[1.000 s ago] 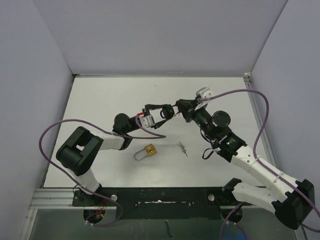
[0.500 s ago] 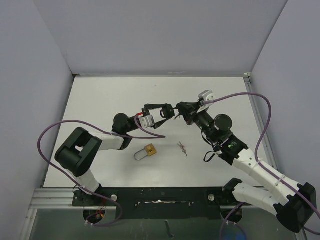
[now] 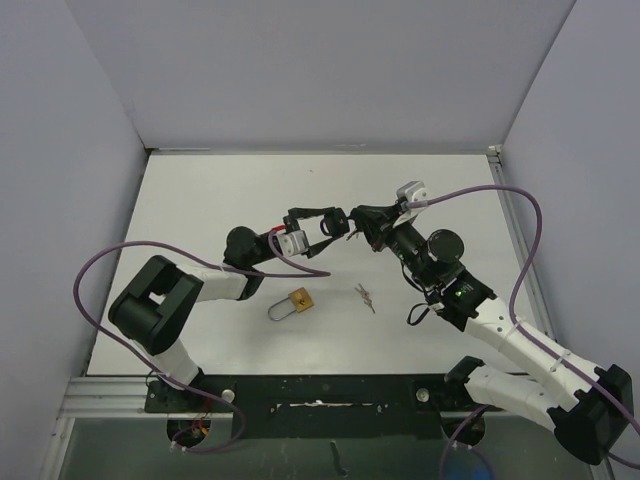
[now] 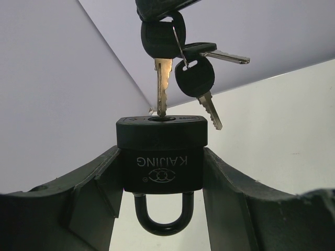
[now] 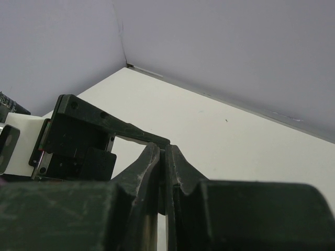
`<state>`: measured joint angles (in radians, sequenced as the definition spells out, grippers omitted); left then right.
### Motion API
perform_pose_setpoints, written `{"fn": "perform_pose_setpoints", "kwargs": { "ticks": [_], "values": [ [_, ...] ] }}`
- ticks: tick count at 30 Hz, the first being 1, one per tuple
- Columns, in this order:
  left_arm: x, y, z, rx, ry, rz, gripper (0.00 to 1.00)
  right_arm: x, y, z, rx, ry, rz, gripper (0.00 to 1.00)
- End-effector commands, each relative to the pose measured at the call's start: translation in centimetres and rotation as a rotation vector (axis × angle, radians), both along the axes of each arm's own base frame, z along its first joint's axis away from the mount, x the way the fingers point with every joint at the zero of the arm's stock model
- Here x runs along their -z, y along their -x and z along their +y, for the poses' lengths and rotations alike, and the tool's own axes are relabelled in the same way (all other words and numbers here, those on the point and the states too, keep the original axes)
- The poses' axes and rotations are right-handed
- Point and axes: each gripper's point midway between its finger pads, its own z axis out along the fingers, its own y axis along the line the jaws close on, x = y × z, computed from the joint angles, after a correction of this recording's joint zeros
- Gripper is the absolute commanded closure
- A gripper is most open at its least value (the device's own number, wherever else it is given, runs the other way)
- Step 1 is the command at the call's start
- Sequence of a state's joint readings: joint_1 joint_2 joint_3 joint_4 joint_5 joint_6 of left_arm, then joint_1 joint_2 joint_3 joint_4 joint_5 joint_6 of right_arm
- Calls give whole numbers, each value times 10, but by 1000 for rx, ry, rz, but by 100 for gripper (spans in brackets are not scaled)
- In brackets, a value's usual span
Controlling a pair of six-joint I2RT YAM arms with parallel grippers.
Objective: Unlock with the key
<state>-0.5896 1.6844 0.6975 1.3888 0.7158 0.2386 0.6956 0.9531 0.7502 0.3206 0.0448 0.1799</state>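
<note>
A black padlock marked KAIJING sits between my left gripper's fingers, keyhole facing away and shackle closed. My left gripper is shut on its body above the middle of the table. My right gripper meets it from the right, shut on the black head of a brass key. The key's tip rests at the keyhole. Two more keys hang from the same ring. In the right wrist view the right gripper has its jaws pressed together on a thin edge.
A brass padlock with a silver shackle lies on the white table, nearer the arm bases. A small pair of keys lies to its right. Grey walls stand on three sides.
The right arm's wrist has shifted slightly to the right and settled, with the key staying at the padlock. The left arm and its padlock have not moved.
</note>
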Motion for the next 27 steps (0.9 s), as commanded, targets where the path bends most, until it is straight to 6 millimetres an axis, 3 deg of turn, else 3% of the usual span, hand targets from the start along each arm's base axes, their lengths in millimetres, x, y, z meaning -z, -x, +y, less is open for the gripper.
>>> {"fn": "perform_pose_setpoints", "kwargs": {
  "ticks": [1, 27],
  "values": [
    [-66, 17, 10, 3, 125, -179, 100, -27, 4, 0, -2, -75, -72, 100],
    [-69, 19, 10, 14, 125, -192, 100, -22, 2, 6, -15, -81, -54, 100]
  ]
}}
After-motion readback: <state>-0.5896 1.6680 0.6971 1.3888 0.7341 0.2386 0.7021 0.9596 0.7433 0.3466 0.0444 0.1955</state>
